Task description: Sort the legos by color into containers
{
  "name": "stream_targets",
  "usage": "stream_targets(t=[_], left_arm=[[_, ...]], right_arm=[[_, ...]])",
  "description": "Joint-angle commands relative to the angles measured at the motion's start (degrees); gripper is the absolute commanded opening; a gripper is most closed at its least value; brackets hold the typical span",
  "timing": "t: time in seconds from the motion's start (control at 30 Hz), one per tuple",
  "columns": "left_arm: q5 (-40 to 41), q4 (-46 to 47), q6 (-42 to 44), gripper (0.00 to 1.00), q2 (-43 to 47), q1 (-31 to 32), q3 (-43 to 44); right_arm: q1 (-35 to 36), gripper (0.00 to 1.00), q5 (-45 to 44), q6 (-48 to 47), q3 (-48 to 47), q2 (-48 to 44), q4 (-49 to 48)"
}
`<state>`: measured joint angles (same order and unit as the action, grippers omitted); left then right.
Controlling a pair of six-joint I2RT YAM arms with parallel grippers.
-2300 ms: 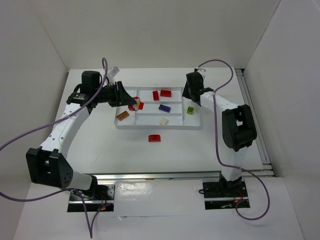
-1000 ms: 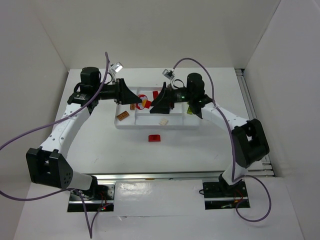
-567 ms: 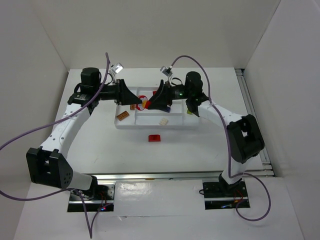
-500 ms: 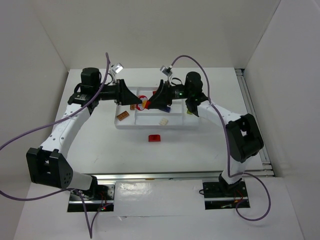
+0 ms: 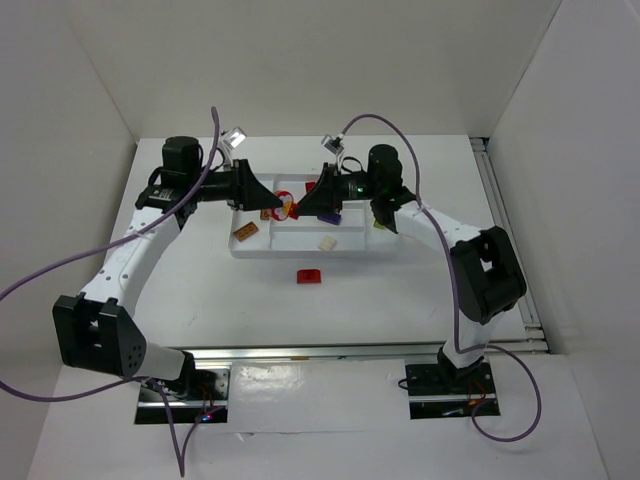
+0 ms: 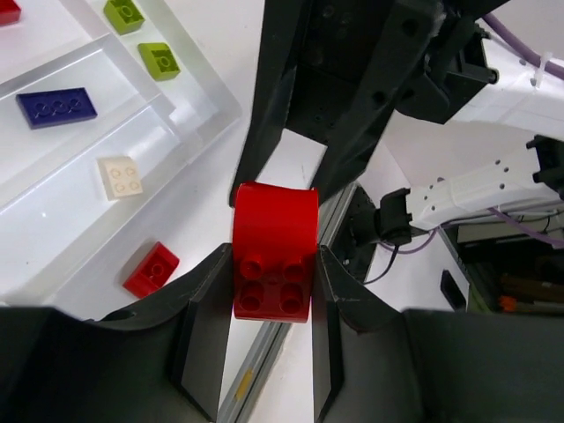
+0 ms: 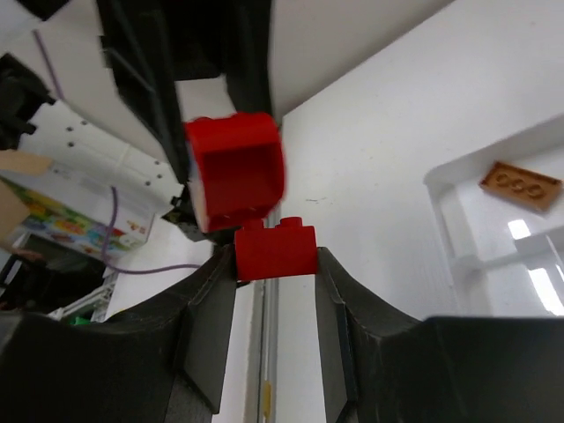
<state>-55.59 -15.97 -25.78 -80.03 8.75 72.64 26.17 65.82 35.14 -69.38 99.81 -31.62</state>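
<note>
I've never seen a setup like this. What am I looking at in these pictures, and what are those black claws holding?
You see a left robot arm and a right robot arm bolted to a white table. One picture looks down from above. The other two come from a camera on each wrist, showing that arm's black fingers. A white plastic tray with dividers holds bricks: a blue brick, a cream brick, lime green bricks and an orange-brown brick. A loose red brick lies on the table before the tray. Above the tray, the left gripper clamps a red plastic block, and the right gripper is closed on a smaller red brick touching it. Whether they are joined, I cannot tell.
</note>
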Motion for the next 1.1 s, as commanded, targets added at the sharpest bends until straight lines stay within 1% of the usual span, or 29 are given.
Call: stream_targets(t=[0.0,0.07,0.13,0.17,0.2,0.23,0.27,0.3,0.33,0.37,0.4,0.43,0.47,0.53,0.57,0.6,0.67,0.7,0.77,0.8,0.87,0.9,0.93,1.0,1.07], left_arm=[[0.31,0.5,0.03,0.0,0.41,-1.01,1.27],[0.31,0.5,0.03,0.0,0.4,-1.63,1.89],[2.5,0.5,0.03,0.0,0.4,-2.24,2.5],[4.16,0.5,0.03,0.0,0.4,-2.25,2.5],[5.57,0.5,-0.84,0.0,-0.21,-2.25,2.5],[7.58,0.5,-1.37,0.0,-0.91,-2.25,2.5],[9.26,-0.2,-1.9,0.0,-1.7,-2.25,3.72],[14.15,-0.99,-1.91,0.0,-3.8,-2.25,4.52],[17.24,-2.13,-1.91,0.0,-5.21,-0.6,5.66],[20.14,-3.01,-1.91,0.0,-6.79,0.29,7.84],[26.35,-4.15,-1.91,0.0,-8.37,1.17,8.82],[28.5,-4.16,-1.91,0.0,-11.87,1.87,9.79],[30.44,-4.16,-2.86,0.0,-13.73,2.4,10.67],[35.54,-5.12,-3.58,0.0,-17.51,3.11,13.65],[36.86,-5.91,-3.58,0.0,-21.88,3.63,15.15],[38.26,-6.79,-3.58,0.0,-24.01,3.64,18.64],[40.38,-8.02,-3.58,0.0,-27.79,4.25,21.65],[42.48,-8.55,-3.58,0.0,-31.12,4.25,24.8],[44.25,-10.21,-3.58,0.0,-34.04,5.48,27.98],[44.95,-10.22,-2.97,0.0,-37.01,5.48,31.13],[47.06,-11.89,-2.96,0.0,-39.93,6.18,34.39],[47.94,-13.2,-2.35,0.0,-41.25,6.19,37.54],[48.47,-13.82,-2.34,0.0,-43.78,6.19,39.05],[49.09,-15.05,-1.82,0.0,-45.82,6.19,42.3],[49.7,-15.06,-1.82,0.0,-47.67,6.71,43.37]], right_arm=[[-1.56,0.01,-6.4,-6.83,1.18,-1.89,8.76],[-2.27,0.01,-8.51,-7.7,1.71,-1.9,11.21],[-3.58,0.01,-11.22,-9.02,1.71,-1.9,14.63],[-3.59,0.01,-15.68,-11.03,1.71,-2.6,18.83],[-3.59,0.01,-18.33,-11.84,1.71,-2.6,20.79],[-3.59,0.01,-25.41,-12.37,1.1,-3.39,24.2],[-3.59,0.01,-29.31,-12.89,1.09,-4.18,25.54],[-3.59,0.02,-33.78,-12.9,0.05,-4.18,26.94],[-3.59,0.02,-38.09,-12.9,-0.57,-4.18,28.35],[-3.59,0.02,-46.32,-12.38,-1.53,-3.58,31.41],[-3.59,0.02,-51.1,-11.68,-3.98,-3.05,33.27],[-3.59,0.02,-54.45,-11.67,-5.13,-2.26,34.59],[-3.59,0.02,-60.31,-11.15,-6.36,-0.6,37.13],[-3.59,0.02,-63.52,-11.14,-9.27,0.99,38.38],[-3.59,0.02,-64.84,-11.14,-10.23,2.74,39.17],[-3.59,0.02,-67.47,-11.14,-11.2,3.54,40.31],[-3.59,0.02,-68.98,-11.84,-13.93,5.73,40.93],[-3.59,0.02,-70.38,-11.84,-15.76,6.62,41.45],[-4.11,0.02,-71.18,-12.37,-17.7,9.16,42.68],[-4.11,0.04,-72.49,-12.37,-18.58,9.96,43.3],[-4.11,0.04,-72.5,-12.37,-20.61,11.36,43.83],[-4.11,0.04,-73.2,-12.37,-21.14,12.68,43.83],[-4.11,0.05,-73.2,-12.37,-22.27,13.3,43.83],[-4.11,0.07,-73.82,-12.37,-22.81,14.36,44.35],[-4.64,0.09,-73.82,-12.37,-23.43,15.15,44.36]])
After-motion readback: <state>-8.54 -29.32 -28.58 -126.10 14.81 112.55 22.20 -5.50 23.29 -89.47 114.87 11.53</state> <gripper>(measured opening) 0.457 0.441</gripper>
